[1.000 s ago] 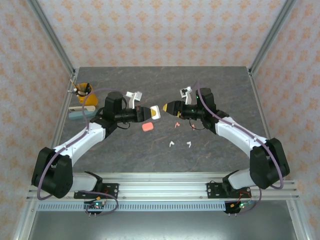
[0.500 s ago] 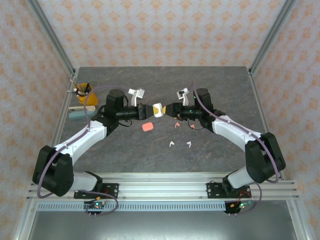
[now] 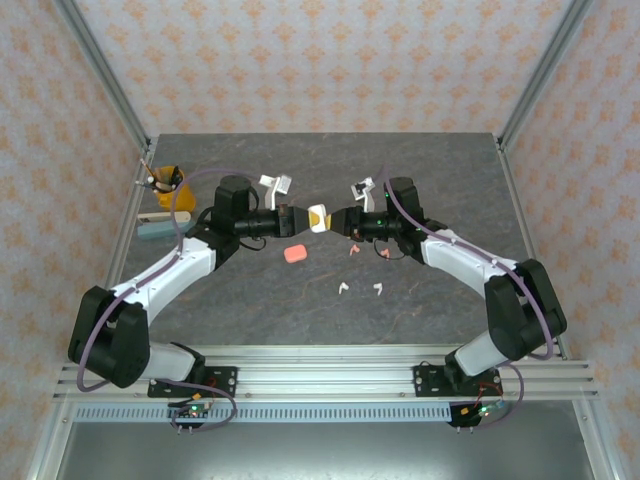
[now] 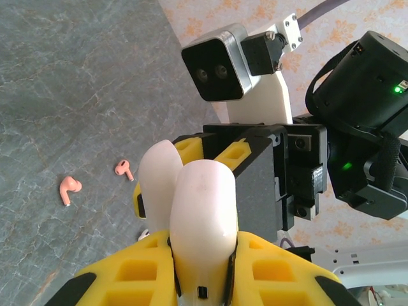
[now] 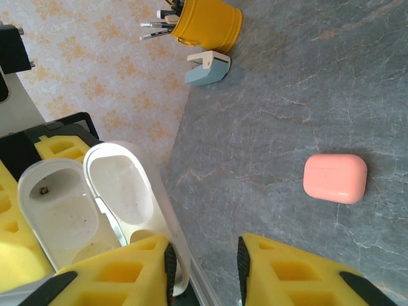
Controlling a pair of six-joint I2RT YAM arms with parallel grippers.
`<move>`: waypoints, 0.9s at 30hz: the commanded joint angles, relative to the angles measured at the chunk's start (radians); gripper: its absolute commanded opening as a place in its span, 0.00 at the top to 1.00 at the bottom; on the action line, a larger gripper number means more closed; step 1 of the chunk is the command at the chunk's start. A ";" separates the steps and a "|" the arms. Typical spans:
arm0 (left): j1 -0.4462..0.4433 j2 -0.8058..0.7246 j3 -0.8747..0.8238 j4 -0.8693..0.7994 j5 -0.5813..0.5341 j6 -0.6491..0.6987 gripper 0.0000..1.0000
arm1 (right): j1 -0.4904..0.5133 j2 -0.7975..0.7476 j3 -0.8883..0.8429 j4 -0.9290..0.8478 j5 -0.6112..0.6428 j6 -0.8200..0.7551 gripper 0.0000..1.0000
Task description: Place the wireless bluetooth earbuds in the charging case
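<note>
Left gripper (image 3: 305, 218): closed on the case (image 3: 318, 217), holding it clear of the bench (image 3: 440, 180) over the middle, nearer the far edge.
Case: white, lid swung open, its two hollows turned toward the right gripper (image 5: 204, 256); yellow pads of the left gripper sit on either side of the body.
Right gripper: jaws parted and meeting the left gripper tip to tip. The open lid's edge lies between its fingers (image 5: 134, 271), against one pad and with a gap to the other, so it is not clamped.
Earbuds: all four lie on the bench.
Pink earbuds (image 3: 352, 250): two, side by side but apart, just toward the near edge from the right gripper, well below that arm's wrist.
White earbuds (image 3: 343, 289): two, apart, farther toward the near edge, about mid-width, with bare bench around them.
Pink case (image 3: 294, 253): lid shut, flat on the bench just on the near side of the left gripper's tips, left of the pink earbuds.
In the way: the right arm's wrist overhangs the bench right beside the pink earbuds; the left arm's wrist hangs high, just beyond the pink case.
Cup (image 3: 166, 186): yellow, holding pens, by the left edge toward the far-left corner.
Blue object (image 3: 155, 229): pale blue and white, lying along the left edge just nearward of the cup, well apart from the earbuds.
</note>
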State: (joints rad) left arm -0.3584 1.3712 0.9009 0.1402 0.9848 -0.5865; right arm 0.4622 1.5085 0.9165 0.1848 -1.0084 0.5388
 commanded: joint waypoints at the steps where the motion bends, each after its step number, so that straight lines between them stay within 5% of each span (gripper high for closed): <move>1: -0.010 0.005 0.037 0.041 0.045 -0.009 1.00 | 0.004 0.013 0.042 0.038 -0.018 -0.024 0.68; 6: -0.016 0.006 0.033 0.038 0.050 -0.006 1.00 | 0.004 0.022 0.070 0.023 -0.024 -0.032 0.71; 18: -0.022 0.016 0.031 0.034 0.033 -0.001 0.97 | 0.003 0.022 0.085 -0.007 -0.020 -0.052 0.96; 27: -0.022 0.002 0.028 -0.007 -0.031 0.019 0.45 | 0.001 0.016 0.121 -0.150 0.056 -0.122 1.00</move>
State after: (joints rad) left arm -0.3706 1.3792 0.9028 0.1432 0.9607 -0.5827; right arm 0.4641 1.5291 0.9871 0.0887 -0.9951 0.4694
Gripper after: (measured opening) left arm 0.528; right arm 0.048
